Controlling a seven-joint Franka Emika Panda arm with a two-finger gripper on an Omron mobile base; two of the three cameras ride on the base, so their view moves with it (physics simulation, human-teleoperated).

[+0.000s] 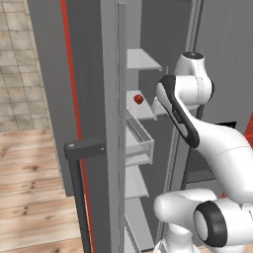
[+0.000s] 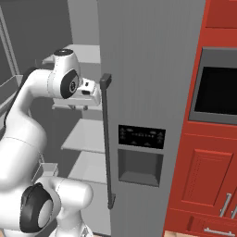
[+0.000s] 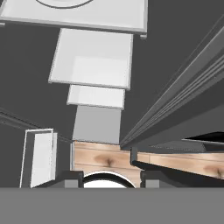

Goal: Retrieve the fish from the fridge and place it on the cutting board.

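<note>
The grey fridge [image 1: 89, 74] stands with its left door swung open and its right door [image 2: 148, 69] shut. My arm reaches in among the pale shelves [image 2: 85, 136], with the white hand [image 2: 90, 91] at upper-shelf height, just left of the shut door's edge. In the hand view my gripper [image 3: 107, 178] points straight down past a stack of shelves [image 3: 94, 59] to the wooden floor [image 3: 105, 157]. Its dark fingertips [image 3: 70, 177] stand apart and nothing shows between them. The fish is hidden. The cutting board is out of view.
A small red ball [image 1: 139, 99] lies on a shelf left of my hand. A door bin [image 1: 141, 141] juts out below it. Black bar handles [image 1: 79, 163] [image 2: 107, 139] project from both doors. Red cabinets [image 2: 203, 185] and a dark built-in oven [image 2: 217, 90] stand on the right.
</note>
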